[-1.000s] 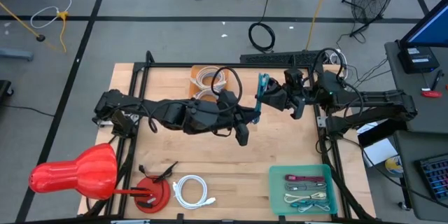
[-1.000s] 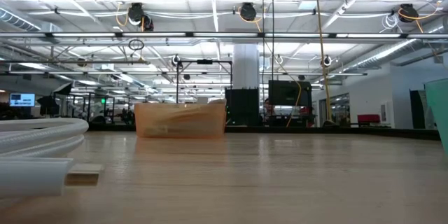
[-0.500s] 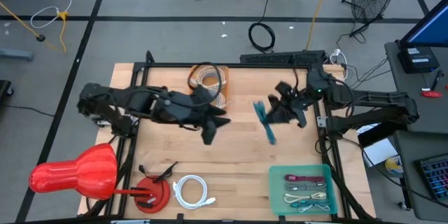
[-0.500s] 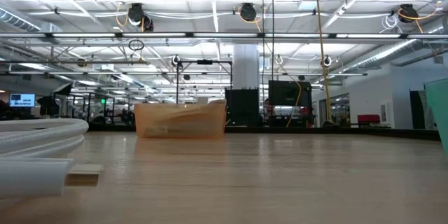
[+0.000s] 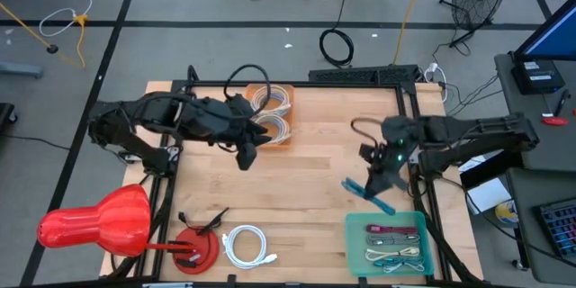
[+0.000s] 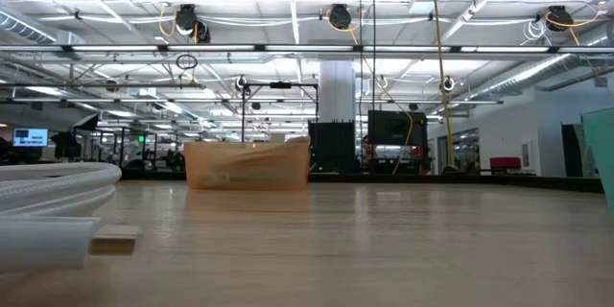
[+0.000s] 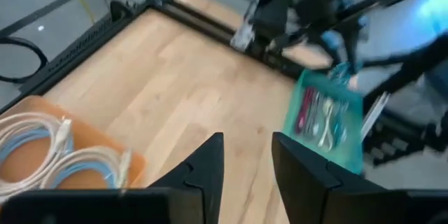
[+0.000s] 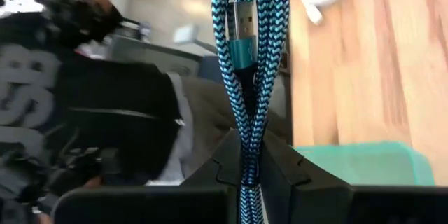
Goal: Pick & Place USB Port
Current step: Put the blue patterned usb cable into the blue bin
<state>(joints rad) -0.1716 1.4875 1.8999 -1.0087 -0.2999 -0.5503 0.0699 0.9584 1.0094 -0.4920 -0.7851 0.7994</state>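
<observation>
My right gripper (image 5: 382, 183) clenched on the blue braided cable (image 5: 366, 195) just beside the green tray (image 5: 392, 244), my left gripper (image 7: 246, 159) released, empty, near the orange bin (image 5: 270, 108)

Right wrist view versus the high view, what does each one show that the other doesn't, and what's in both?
Only the right wrist view shows the braiding and metal plug of the blue cable clamped in the right gripper, plus a person in a black shirt beyond the table. Only the high view shows the left gripper near the orange tray, and the red object. Both show the blue cable, the green bin and the white cable.
</observation>
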